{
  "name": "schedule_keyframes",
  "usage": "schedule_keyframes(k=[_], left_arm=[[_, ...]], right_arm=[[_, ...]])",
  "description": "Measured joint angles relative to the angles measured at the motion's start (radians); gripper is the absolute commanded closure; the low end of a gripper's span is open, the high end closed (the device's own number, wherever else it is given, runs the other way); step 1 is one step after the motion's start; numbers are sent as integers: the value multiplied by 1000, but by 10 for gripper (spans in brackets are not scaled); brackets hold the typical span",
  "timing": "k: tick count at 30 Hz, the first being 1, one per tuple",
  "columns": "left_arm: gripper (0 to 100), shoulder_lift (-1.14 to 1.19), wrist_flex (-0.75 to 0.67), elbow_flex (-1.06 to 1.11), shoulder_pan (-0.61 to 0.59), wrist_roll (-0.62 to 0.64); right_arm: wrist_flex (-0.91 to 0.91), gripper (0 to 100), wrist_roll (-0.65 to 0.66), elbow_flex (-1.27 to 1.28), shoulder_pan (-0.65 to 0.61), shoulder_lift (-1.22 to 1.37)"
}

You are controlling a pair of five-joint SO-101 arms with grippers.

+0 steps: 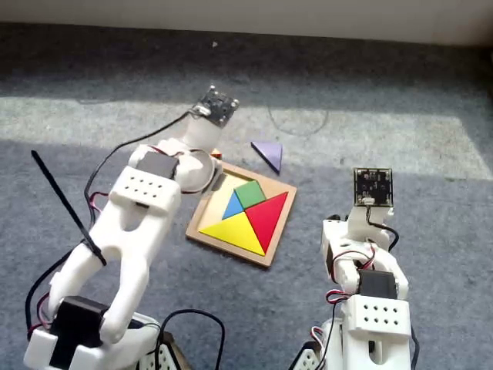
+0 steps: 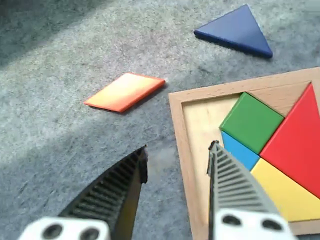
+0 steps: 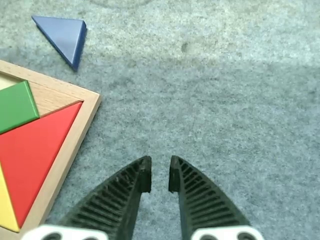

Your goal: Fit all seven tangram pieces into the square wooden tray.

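Note:
The square wooden tray [image 1: 271, 255] [image 2: 179, 125] holds a green square [image 2: 251, 121], a small blue triangle [image 2: 240, 151], a red triangle [image 2: 295, 145] and a yellow triangle [image 2: 285, 192]. On the carpet beyond the tray lie an orange parallelogram [image 2: 125, 91] and a dark blue triangle [image 2: 235, 30] [image 1: 268, 154] [image 3: 64, 34]. My left gripper [image 2: 178, 150] hangs open over the tray's far left corner, one finger above the carpet and one above the rim, holding nothing. To the right of the tray my right gripper [image 3: 158, 174] stands over bare carpet, its fingers a narrow gap apart and empty.
Grey carpet covers the whole surface. The left arm [image 1: 139, 208] leans over the tray's left side, its cables trailing behind it. To the right of the tray stands the right arm [image 1: 370, 293]. Open carpet lies beyond the dark blue triangle and to the far right.

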Motion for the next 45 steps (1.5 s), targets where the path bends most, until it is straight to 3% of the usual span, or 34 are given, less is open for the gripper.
schedule_keyframes(k=[8, 23, 29, 35, 41, 45], left_arm=[[786, 158, 0, -167, -126, -11], [786, 776, 296, -818, -129, -434], [786, 965, 377, -1071, -150, -511], [788, 1094, 465, -1250, -147, -537], [785, 1105, 624, -1445, -143, -519], [785, 1103, 658, -1505, -133, -512]], right_arm=[[0, 921, 0, 0, 0, 0], [0, 921, 0, 6, 2, 0], [0, 921, 0, 6, 2, 0], [0, 921, 0, 6, 2, 0], [0, 921, 0, 6, 2, 0], [0, 921, 0, 6, 2, 0]])
